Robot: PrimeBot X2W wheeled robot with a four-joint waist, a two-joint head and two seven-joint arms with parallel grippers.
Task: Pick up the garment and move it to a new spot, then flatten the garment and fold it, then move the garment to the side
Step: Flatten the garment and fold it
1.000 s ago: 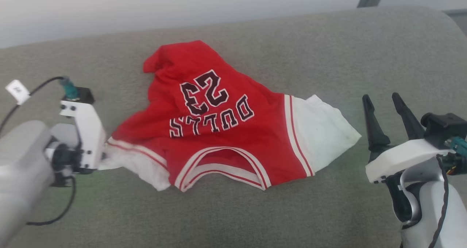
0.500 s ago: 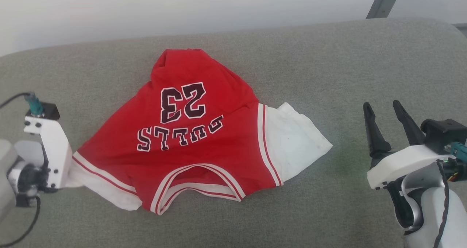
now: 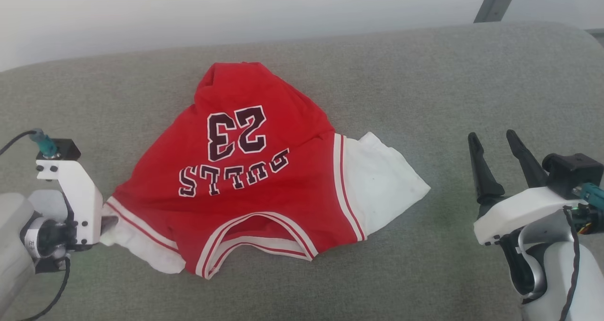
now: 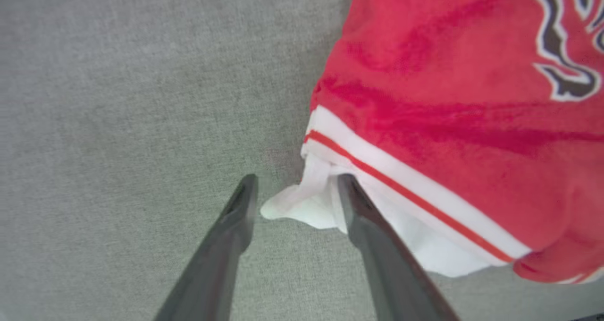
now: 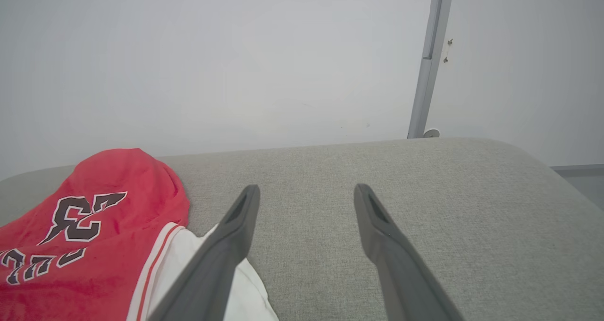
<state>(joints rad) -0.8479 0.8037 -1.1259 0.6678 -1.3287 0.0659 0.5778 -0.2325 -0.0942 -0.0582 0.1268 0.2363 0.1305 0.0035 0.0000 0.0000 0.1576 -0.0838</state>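
A pale wall [image 3: 236,14] stands behind a grey fabric cushion [image 3: 424,75] with a rounded far right corner, and a grey post [image 3: 493,2] rises past that corner.

The red jersey [image 3: 264,193] lies left of the cushion's middle. Its chest faces up and it is rumpled, not flat. The striped collar opening [image 3: 257,238] points to the cushion's near edge, and the hem is bunched into a peak toward the far edge. Its long axis runs sleeve to sleeve, roughly along the near edge, with the left end slightly nearer. From the head view the black, white-outlined lettering reads upside down: "BULLS" [image 3: 233,172], with its B creased by a fold, and "23" [image 3: 236,132] beyond it toward the far edge.

The white right sleeve [image 3: 382,184] is spread toward the cushion's right edge. The white left sleeve [image 3: 141,250] is crumpled below its red-and-white trim.

The right pincer [image 3: 491,137] stands over bare cushion by the right edge, well apart from the jersey, with its fingers spread wide and nothing between them.

The left pincer [image 4: 297,181] is at the left end of the jersey, also parted. The tip of the left sleeve lies loose between its fingers and touches one of them [image 4: 358,203], with a gap to the other.
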